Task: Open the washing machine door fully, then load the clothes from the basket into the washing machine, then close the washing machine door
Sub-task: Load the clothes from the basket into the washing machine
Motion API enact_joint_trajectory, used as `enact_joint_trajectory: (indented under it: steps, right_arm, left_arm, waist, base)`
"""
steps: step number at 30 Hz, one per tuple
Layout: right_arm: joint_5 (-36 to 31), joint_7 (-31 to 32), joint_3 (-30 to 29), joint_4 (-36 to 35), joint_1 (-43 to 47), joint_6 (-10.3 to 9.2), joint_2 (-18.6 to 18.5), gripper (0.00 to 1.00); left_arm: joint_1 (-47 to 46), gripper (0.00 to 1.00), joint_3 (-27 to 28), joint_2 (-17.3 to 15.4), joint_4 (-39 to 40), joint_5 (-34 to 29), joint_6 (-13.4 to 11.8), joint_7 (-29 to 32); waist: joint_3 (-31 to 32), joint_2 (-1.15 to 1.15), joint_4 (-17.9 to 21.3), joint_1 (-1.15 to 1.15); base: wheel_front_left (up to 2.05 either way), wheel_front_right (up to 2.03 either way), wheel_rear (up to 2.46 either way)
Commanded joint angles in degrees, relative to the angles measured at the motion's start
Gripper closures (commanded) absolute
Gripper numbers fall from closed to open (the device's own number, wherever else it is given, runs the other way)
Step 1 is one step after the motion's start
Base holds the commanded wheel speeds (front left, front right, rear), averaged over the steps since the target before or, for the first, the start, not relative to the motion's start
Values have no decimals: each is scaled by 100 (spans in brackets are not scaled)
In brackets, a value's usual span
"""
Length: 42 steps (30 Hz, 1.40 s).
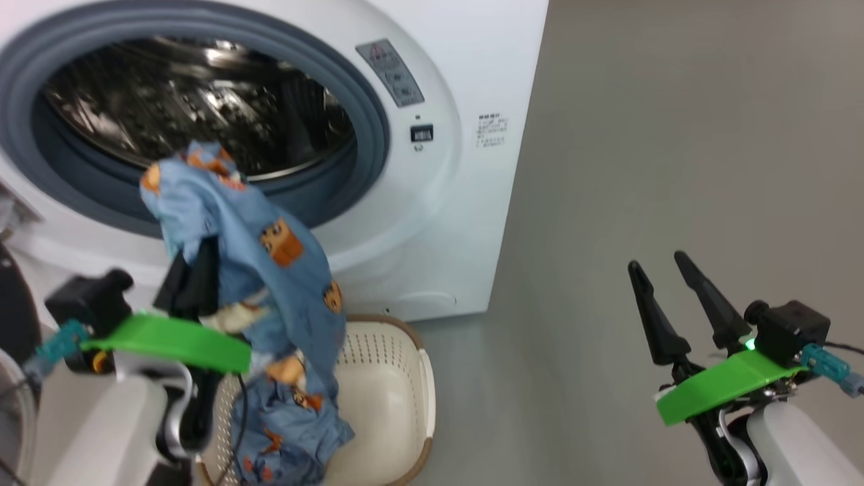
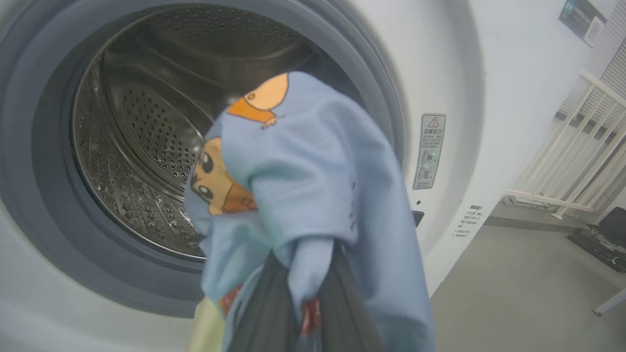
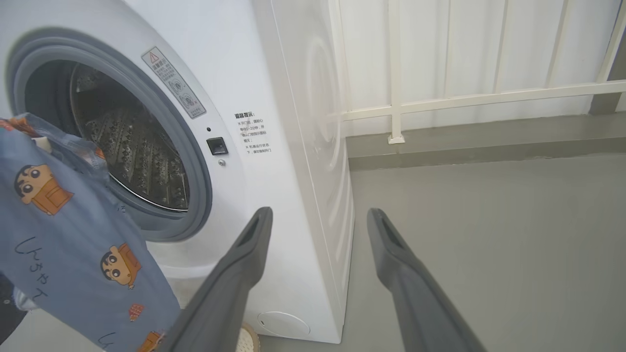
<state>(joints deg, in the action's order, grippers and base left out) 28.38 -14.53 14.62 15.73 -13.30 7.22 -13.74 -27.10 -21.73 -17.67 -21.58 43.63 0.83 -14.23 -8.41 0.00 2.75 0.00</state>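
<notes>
**Blue garment held at the drum mouth; right claw idle**

Blue printed fabric is the item in hand. Findings run left to right, with places referred to the washing machine [image 1: 459, 202].

1. At the machine's far left a dark curved shape [image 1: 12, 304] shows at the picture's edge. It may be the door's rim, but this cannot be confirmed. The round opening stands uncovered, so the opening step is judged complete.

2. The left claw [image 1: 194, 270] is raised in front of the machine's opening, its fingers pressed together and clamped on the clothes [image 1: 270, 256]. The fabric is draped over the fingertips. In the left wrist view the bunched top is in front of the round opening, with the steel drum [image 2: 146, 146] behind it. The height appears chosen to clear the ring's lower lip.

3. The garment's tail hangs down the machine's front into the basket [image 1: 398, 378], which sits on the floor close against the machine's base. More of the same fabric lies in the basket, so loading is judged to be at an early stage. The trailing cloth could catch on the ring or the basket rim as the piece goes in.

4. To the right of the machine, well apart from it, the right claw [image 1: 656, 260] hangs over the bare grey floor [image 1: 675, 135]. Its fingers are spread wide and hold nothing. It is probably parked there to keep the loading path free.
</notes>
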Motion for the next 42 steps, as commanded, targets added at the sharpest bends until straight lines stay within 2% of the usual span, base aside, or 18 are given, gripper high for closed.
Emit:
enact_joint_trajectory:
  steps: [1,13,21,26,34,38,42]
  right_arm:
    - [-38,-47,98,-147,-156,26,-91,0]
    - [-203,-47,72,-382,-610,26,-129,0]
    - [-309,-47,18,-573,-854,26,-33,0]
    - [-387,-47,-61,-714,-941,26,72,0]
    - [-469,-47,-136,-859,-952,26,217,0]
    - [-496,-47,-126,-890,-974,26,259,0]
    - [-510,-47,-133,-871,-978,26,290,0]
  left_arm:
    - [-308,100,257,-145,61,-68,42,-71]
    - [-2123,100,851,-5,-1495,-434,455,-76]
    - [-3306,100,1060,-88,-2416,-661,598,-76]
    - [-3931,100,1126,-276,-2757,-868,639,-76]
    - [-4677,100,1186,-597,-2867,-1308,660,-76]
    - [-4948,100,1511,-683,-2340,-1631,661,-76]
    - [-4875,100,2004,-597,-1786,-1957,661,-76]
  waist:
    - [-397,0,87,0]
    - [-1601,0,392,0]
    - [-2459,0,633,0]
    - [-2913,0,811,0]
    - [-3370,0,1015,0]
    - [-3459,0,1066,0]
    - [-3442,0,1108,0]
  base:
    - [0,0,0]
    - [0,0,0]
    - [0,0,0]
    - [0,0,0]
    - [0,0,0]
    - [0,0,0]
    - [0,0,0]
